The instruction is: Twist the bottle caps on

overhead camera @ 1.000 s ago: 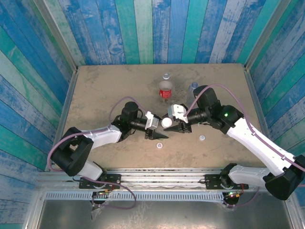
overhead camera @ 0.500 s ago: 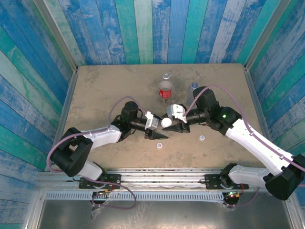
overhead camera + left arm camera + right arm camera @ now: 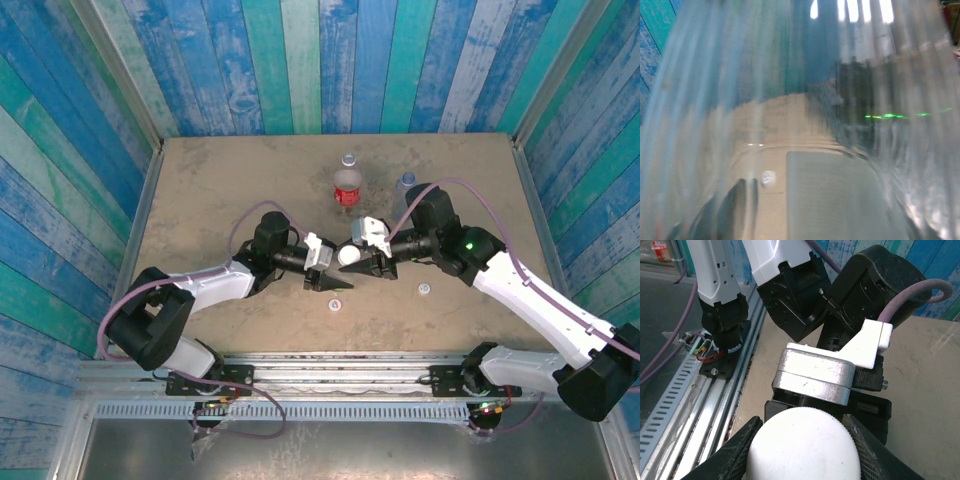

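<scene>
My left gripper is shut on a clear bottle near the table's middle. The bottle's ribbed wall is pressed close to the lens in the left wrist view. A white bottle cap sits on top of that bottle. My right gripper is shut on the cap, whose ribbed rim touches both dark fingers. A red-labelled bottle stands upright behind. Another clear bottle shows beside the right arm. Two loose caps lie on the table, one near the front and one to the right.
The sandy tabletop is walled by blue-green planks. The metal rail with the arm bases runs along the near edge. The left gripper's silver body faces the right wrist camera closely.
The right gripper's fingers have drawn in around the cap, and the right arm has shifted slightly left. The left gripper and its bottle have stayed in place.
</scene>
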Motion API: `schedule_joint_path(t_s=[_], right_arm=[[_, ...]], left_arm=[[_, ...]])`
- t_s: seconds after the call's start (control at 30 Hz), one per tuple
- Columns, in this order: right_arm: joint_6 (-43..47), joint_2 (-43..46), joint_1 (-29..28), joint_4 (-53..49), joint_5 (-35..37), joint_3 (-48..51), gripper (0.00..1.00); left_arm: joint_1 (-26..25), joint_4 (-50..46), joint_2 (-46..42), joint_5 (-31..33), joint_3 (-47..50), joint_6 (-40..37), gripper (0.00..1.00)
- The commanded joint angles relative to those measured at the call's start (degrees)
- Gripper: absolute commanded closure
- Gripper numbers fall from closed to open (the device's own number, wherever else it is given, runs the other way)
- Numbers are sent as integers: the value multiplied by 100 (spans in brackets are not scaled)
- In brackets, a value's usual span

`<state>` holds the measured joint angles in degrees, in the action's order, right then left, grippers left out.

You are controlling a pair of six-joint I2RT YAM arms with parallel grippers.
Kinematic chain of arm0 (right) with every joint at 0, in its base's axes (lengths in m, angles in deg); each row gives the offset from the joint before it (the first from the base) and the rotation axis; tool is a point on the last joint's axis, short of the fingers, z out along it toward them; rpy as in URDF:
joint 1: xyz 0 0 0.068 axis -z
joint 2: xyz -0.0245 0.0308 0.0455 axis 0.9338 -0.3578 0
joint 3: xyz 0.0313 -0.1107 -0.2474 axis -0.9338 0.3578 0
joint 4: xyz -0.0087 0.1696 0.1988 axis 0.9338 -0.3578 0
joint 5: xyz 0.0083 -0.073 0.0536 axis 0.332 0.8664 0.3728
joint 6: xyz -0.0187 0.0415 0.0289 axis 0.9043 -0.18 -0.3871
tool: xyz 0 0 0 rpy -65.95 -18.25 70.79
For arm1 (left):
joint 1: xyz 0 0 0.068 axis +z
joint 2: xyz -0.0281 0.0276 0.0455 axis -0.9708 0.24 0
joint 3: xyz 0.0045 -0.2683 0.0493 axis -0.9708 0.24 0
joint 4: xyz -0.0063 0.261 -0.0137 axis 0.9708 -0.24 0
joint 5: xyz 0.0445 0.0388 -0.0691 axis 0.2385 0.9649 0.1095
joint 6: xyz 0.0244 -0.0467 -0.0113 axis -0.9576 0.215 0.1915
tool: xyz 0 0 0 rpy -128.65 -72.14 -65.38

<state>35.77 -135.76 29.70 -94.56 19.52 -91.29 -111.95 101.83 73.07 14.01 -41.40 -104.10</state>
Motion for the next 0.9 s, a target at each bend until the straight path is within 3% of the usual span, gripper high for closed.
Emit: schedule_joint_path(t_s=[0.0, 0.07, 0.2, 0.3, 0.5, 0.6, 0.73, 0.87], right_arm=[[-619, 25, -13, 509, -52, 65, 79], [-1170, 18, -19, 892, 336, 162, 87], [-2502, -55, -71, 1655, 1448, 408, 90], [-2830, -24, -274, 1713, 2121, 467, 85], [-2311, 409, -338, 1704, 2145, 677, 50], [-1950, 599, -299, 1628, 2025, 710, 41], [-1562, 735, -175, 1483, 1437, 676, 40], [-1341, 633, -119, 1203, 783, 477, 41]], left_arm=[[-3, 299, -96, 913, 37, 213, 53], [-11, 545, -136, 1689, 112, 376, 53], [-7, 867, -166, 3256, 232, 497, 52], [-10, 916, -144, 3698, 242, 463, 52], [-2, 1114, -102, 2525, 327, 466, 52], [-2, 1265, -136, 1759, 408, 510, 51], [-1, 1055, -173, 959, 370, 467, 51], [6, 645, -168, 589, 207, 298, 51]])
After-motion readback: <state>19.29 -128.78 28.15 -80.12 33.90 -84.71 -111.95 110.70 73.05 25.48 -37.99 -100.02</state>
